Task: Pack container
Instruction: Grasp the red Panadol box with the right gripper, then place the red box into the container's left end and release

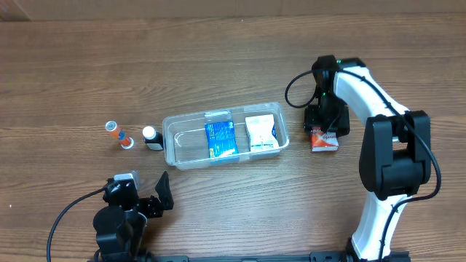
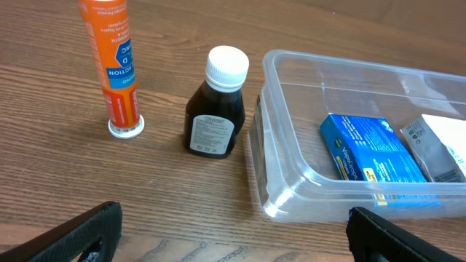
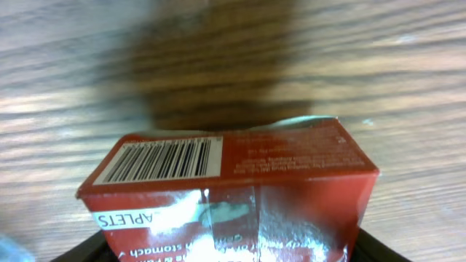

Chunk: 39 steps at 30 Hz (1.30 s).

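The clear plastic container (image 1: 175,124) sits mid-table and holds a blue box (image 1: 220,140) and a white packet (image 1: 262,132). In the left wrist view, the container (image 2: 284,145) and blue box (image 2: 371,149) lie to the right. An orange tube (image 1: 119,135) (image 2: 114,62) and a dark bottle with a white cap (image 1: 151,137) (image 2: 215,105) stand left of it. My left gripper (image 1: 142,191) (image 2: 233,233) is open and empty, near the front edge. My right gripper (image 1: 324,127) (image 3: 229,251) is shut on a red box (image 1: 324,140) (image 3: 233,182), right of the container.
The wooden table (image 1: 233,58) runs wide behind the container. The right arm's white links (image 1: 386,160) stand at the front right, with a black cable looping by the wrist.
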Each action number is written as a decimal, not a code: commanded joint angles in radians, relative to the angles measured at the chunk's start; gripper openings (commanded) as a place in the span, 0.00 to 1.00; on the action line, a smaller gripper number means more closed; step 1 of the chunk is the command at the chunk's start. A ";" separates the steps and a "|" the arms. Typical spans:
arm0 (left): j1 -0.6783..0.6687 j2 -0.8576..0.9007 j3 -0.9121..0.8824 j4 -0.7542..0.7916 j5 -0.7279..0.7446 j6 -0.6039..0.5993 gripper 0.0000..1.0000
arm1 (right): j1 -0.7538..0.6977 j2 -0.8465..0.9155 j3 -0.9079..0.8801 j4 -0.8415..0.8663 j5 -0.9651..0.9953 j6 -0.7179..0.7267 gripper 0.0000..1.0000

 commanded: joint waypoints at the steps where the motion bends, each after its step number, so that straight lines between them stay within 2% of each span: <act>1: -0.004 -0.010 -0.006 0.004 -0.007 -0.014 1.00 | 0.044 -0.172 0.180 -0.051 0.008 0.030 0.69; 5: -0.004 -0.010 -0.006 0.004 -0.007 -0.014 1.00 | 0.172 -0.244 0.253 -0.023 -0.038 0.030 0.69; 10: -0.004 -0.010 -0.006 0.004 -0.007 -0.014 1.00 | 0.419 -0.224 0.253 0.085 -0.070 0.090 0.70; 14: -0.004 -0.010 -0.006 0.004 -0.007 -0.014 1.00 | 0.541 -0.210 0.253 0.105 -0.090 0.112 0.70; 21: -0.004 -0.010 -0.006 0.004 -0.007 -0.014 1.00 | 0.652 -0.129 0.253 0.214 -0.116 0.100 0.70; 26: -0.004 -0.010 -0.006 0.004 -0.007 -0.014 1.00 | 0.673 -0.050 0.253 0.262 -0.205 0.098 0.70; 30: -0.004 -0.010 -0.006 0.004 -0.007 -0.014 1.00 | 0.710 -0.028 0.253 0.266 -0.200 0.097 0.70; 39: -0.004 -0.010 -0.006 0.004 -0.007 -0.014 1.00 | 0.716 -0.006 0.252 0.278 -0.203 0.078 0.81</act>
